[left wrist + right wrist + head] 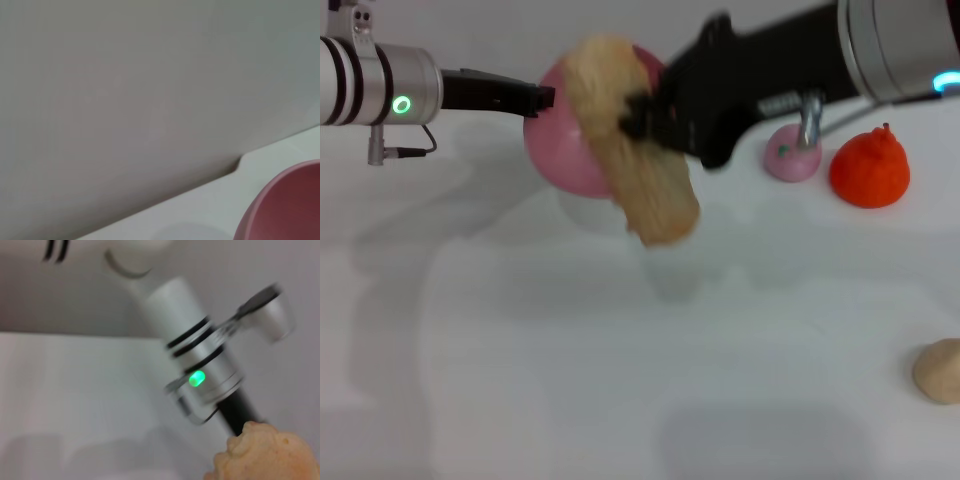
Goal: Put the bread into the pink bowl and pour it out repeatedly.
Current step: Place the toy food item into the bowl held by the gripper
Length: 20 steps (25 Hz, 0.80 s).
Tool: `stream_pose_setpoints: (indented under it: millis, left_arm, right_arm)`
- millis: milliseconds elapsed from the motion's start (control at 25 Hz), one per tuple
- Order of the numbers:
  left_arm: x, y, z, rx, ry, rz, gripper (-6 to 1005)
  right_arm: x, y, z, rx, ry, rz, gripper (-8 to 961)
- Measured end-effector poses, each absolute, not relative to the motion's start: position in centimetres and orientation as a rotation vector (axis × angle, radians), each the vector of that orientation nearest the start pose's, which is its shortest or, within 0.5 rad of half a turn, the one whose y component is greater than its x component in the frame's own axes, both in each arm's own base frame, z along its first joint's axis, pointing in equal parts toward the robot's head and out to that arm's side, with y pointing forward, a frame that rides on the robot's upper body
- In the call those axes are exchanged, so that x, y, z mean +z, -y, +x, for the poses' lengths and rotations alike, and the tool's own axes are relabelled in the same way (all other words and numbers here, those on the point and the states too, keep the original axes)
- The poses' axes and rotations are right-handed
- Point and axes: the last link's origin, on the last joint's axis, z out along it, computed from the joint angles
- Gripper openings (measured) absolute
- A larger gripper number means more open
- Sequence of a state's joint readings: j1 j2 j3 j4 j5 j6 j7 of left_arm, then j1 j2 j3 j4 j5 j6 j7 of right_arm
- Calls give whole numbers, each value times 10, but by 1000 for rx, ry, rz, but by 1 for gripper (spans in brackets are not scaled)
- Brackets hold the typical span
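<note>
Both arms raised above the bench (620,400). The right gripper (638,112) is closed on the bread (630,150), clamping it near its upper third; the loaf hangs below and to the left-arm side of that gripper, its long axis running steeply downward and slanted, lower end free in the air. The left gripper (542,98) grips the near rim of the pink bowl (565,150), which is held off the bench and tipped so that its outer wall faces the head camera; the bowl's mouth is partly seen behind the bread. The bread lies directly in front of the bowl, overlapping it in the head view; whether the two touch cannot be told. Relative to the left gripper, the bread is just beyond the bowl, on the right-arm side.

In the left wrist view only a segment of the bowl's wall shows. In the right wrist view the loaf's end sits close under the camera, with the left arm's wrist beyond it.

Judged step: loading the bread into the bowl; the loaf's lower end would need to meet the bowl's opening.
</note>
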<state>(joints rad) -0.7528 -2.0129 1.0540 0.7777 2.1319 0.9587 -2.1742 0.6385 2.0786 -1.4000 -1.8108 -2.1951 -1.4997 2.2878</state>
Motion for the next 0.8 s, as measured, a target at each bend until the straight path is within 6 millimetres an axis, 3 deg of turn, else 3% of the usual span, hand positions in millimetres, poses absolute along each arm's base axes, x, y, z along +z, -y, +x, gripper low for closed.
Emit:
stream_pose_setpoints:
  millis: [280, 560, 800]
  left_arm:
    - [9, -447, -203, -307, 990, -2358, 43]
    - [3, -443, -201, -310, 998, -2378, 43]
    - [-1, -440, -196, -315, 997, -2408, 43]
  right_arm:
    - [38, -349, 20, 275, 73, -2653, 65]
    - [25, -379, 46, 300, -9, -2568, 64]
    - [6, -390, 66, 347, -59, -2574, 75]
